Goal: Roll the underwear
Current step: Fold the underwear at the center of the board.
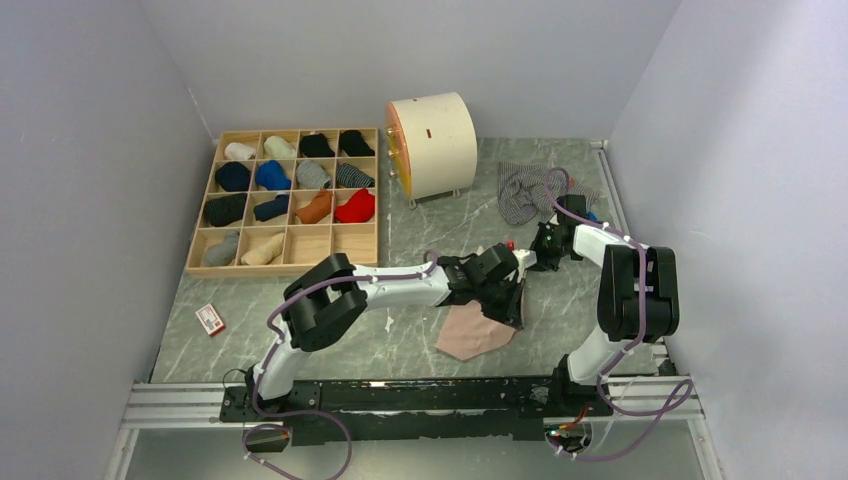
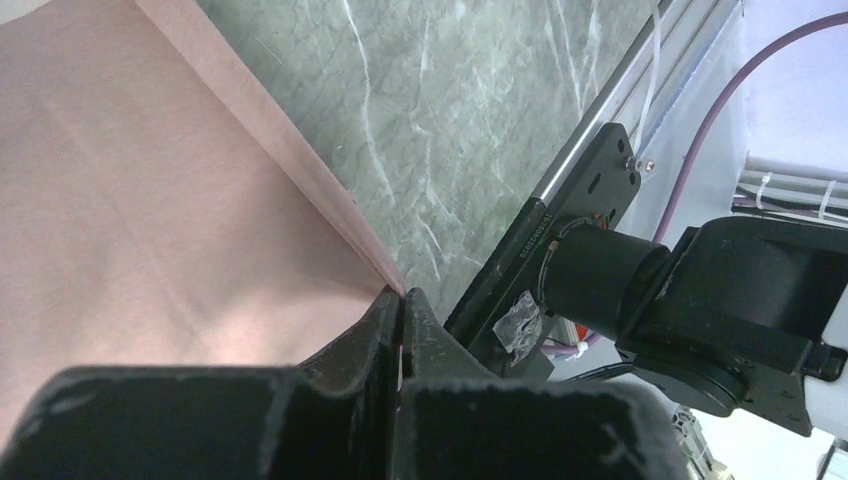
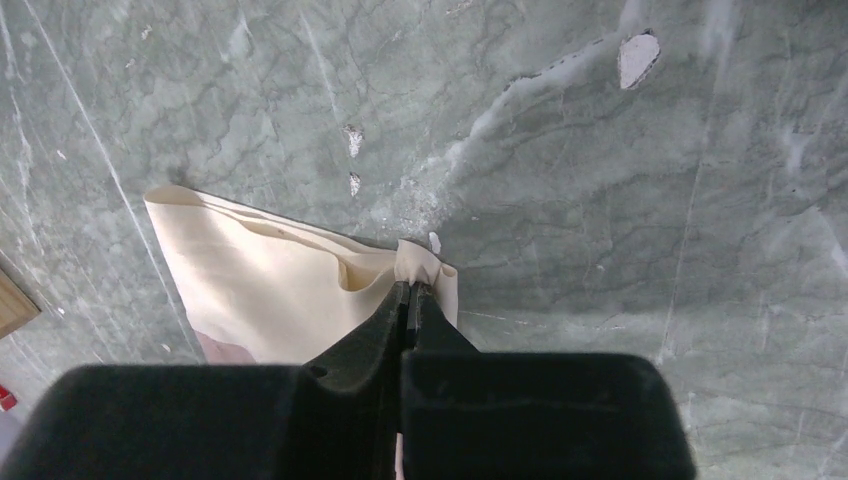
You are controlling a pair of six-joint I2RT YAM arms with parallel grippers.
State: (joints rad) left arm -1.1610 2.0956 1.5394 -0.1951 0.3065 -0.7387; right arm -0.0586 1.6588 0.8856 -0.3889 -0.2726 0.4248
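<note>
The pale pink-beige underwear lies on the marble table, with its right edge held between the two grippers. My left gripper is shut on one edge of it; in the left wrist view the cloth runs into the closed fingertips. My right gripper is shut on a bunched corner, and the cloth looks cream in the right wrist view. There the gripper pinches a small fold. The grey striped underwear lies crumpled at the back right, untouched.
A wooden grid box with rolled socks stands at the back left. A cream cylinder stands at the back centre. A small red-and-white card lies front left. A metal rail runs along the near edge.
</note>
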